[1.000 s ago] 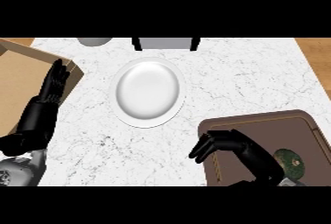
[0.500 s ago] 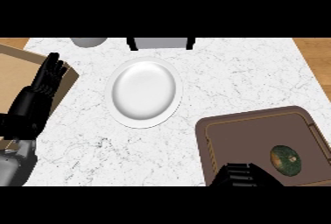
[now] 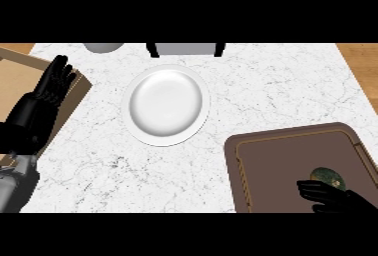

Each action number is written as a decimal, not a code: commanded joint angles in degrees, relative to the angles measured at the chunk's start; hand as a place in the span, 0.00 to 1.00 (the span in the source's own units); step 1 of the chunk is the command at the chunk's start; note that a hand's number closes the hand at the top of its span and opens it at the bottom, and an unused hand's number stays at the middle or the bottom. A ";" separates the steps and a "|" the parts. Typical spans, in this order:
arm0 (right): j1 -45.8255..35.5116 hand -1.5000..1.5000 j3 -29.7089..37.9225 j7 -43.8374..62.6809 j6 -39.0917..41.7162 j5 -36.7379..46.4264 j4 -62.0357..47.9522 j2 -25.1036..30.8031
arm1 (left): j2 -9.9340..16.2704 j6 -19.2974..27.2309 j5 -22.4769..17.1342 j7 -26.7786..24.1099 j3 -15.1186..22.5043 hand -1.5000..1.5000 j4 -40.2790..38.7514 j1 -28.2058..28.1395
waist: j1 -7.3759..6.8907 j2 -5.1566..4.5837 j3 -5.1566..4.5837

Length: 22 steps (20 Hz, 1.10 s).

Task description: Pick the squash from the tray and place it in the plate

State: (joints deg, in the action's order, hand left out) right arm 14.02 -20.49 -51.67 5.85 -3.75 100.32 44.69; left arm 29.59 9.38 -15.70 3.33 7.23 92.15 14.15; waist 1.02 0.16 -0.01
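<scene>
Now, in the head view, the right robot hand shows at the lower right corner of the tray, its dark fingers curled just below and beside the squash. Half a second ago only a strip of that robot hand showed at the tray's lower edge, to the left of the squash; a second ago it lay spread over the tray's left part. Whether the fingers touch the squash I cannot tell; they bend toward it without visibly closing round it.

The squash lies on the tray, near the tray's right rim and well apart from the plate. Only a rounded, green and mottled upper part shows, the rest being hidden by the fingers, so its long axis and the way it points cannot be told. It sits where it sat in both earlier frames.

The plate is white and lies on the marble desk, up and to the left of the tray.

The left robot hand rests left of the plate, fingers straight and pointing up, over a tan box. It has kept that pose.
</scene>
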 commanded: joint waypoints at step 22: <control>-0.09 0.00 6.24 42.02 8.05 30.76 13.63 20.21 | -3.14 -2.91 3.29 -1.26 -2.70 0.50 -3.91 2.07 | -0.94 -0.22 0.01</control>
State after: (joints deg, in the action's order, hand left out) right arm 16.27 -12.65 -11.77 12.18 22.27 115.74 68.39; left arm 27.65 6.90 -13.94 2.96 5.45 90.65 14.73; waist 0.23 0.05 -0.06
